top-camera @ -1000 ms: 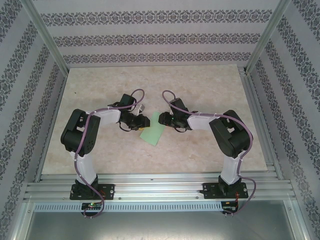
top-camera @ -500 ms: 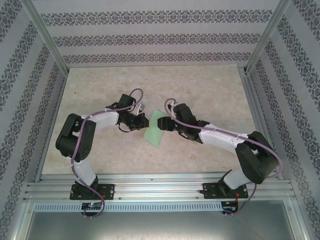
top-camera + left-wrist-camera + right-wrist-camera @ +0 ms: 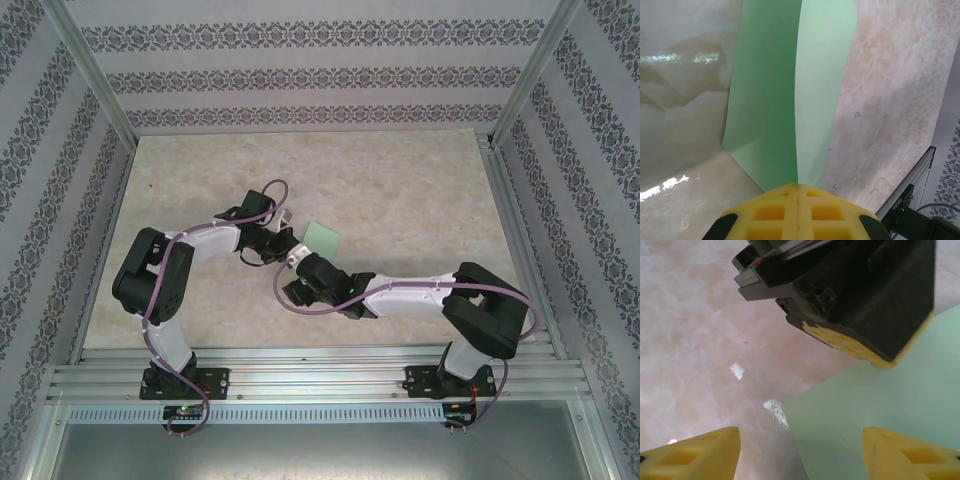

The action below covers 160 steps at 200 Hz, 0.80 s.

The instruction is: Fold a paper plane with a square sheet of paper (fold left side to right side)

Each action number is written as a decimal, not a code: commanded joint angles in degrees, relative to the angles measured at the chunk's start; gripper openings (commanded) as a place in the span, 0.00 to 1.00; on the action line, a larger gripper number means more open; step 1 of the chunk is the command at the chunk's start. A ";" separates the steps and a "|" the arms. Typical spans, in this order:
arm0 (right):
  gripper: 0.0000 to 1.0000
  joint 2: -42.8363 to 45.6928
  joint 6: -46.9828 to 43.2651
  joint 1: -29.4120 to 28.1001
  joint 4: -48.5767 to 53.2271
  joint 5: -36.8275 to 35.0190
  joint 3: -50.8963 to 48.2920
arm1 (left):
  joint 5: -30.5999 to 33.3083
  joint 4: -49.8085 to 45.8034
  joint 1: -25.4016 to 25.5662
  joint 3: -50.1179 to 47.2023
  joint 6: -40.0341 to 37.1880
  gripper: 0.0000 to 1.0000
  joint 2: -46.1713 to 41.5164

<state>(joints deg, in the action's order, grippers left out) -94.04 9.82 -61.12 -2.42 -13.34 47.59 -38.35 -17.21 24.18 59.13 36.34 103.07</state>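
Left wrist view gives the clearest look. The left gripper (image 3: 798, 200) is clenched, its yellow pads (image 3: 765, 215) pressed flat together with an edge of the square sheet of paper (image 3: 770, 100) nipped between them. From the left gripper the pale green paper fans outward as two leaves meeting along a straight crease, one shaded and the other brighter, over the marble-patterned table (image 3: 890, 100). Whether its far edge touches the table I cannot tell. In the top external view the paper shows as a small green patch just beyond the left gripper's fingertips, on the side away from its arm. The right gripper (image 3: 800, 432) hangs just beside the left gripper, on its near side, with its fingers spread wide and nothing between them. Its own camera shows the left gripper's black body and a corner of the green sheet next to it.

The sheet looks feather-light, thin and limp, so I judge that it will sag, curl or flutter wherever it is unsupported, and slide easily on the glossy table. It will probably crease for good and tear readily, so a stray pinch in the middle would spoil the fold. The sensible place to take hold seems to be the free edge or corner farthest from the left gripper, gripped shallowly with flat pads, while the left gripper anchors the crease.
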 commanded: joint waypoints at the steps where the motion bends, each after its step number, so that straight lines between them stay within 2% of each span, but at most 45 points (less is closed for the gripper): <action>1: 0.66 -3.04 -3.92 -1.14 1.69 -5.39 3.80 | -0.60 0.77 0.65 0.89 0.16 0.06 -0.76; 22: 0.62 -4.99 -4.09 -1.45 2.79 -6.56 5.37 | -0.48 0.41 0.60 1.15 0.05 0.06 -0.74; 49: 0.45 -4.60 -3.36 -1.45 4.79 -7.67 5.60 | -0.16 -0.16 0.61 1.49 -0.48 0.05 -0.74; 69: 0.27 -3.40 -3.17 -0.98 4.88 -6.36 4.67 | 0.16 -0.54 0.66 1.76 -0.68 0.06 -0.50; 91: 0.00 -2.08 -2.94 0.04 4.70 -3.37 3.67 | 0.22 -0.87 0.66 2.25 -1.20 0.09 -0.48; 106: 0.00 -1.34 -3.27 0.60 4.70 -1.59 3.15 | 0.56 -2.18 0.55 3.23 -2.33 0.14 -0.58; 116: 0.00 -0.84 -3.40 1.04 4.70 -0.14 2.79 | 0.97 -3.30 0.47 4.12 -3.18 0.24 -0.82; 143: 0.00 0.72 -3.79 2.11 4.46 3.32 1.47 | 2.34 -6.83 -0.22 6.97 -5.58 0.37 -1.80; 160: 0.00 2.02 -3.68 3.04 3.97 5.76 0.23 | 4.03 -9.06 -0.55 8.80 -6.98 0.43 -2.73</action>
<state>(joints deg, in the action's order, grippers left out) -94.80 6.66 -59.33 2.13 -12.32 49.54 -36.84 -21.76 24.03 64.62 33.08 103.07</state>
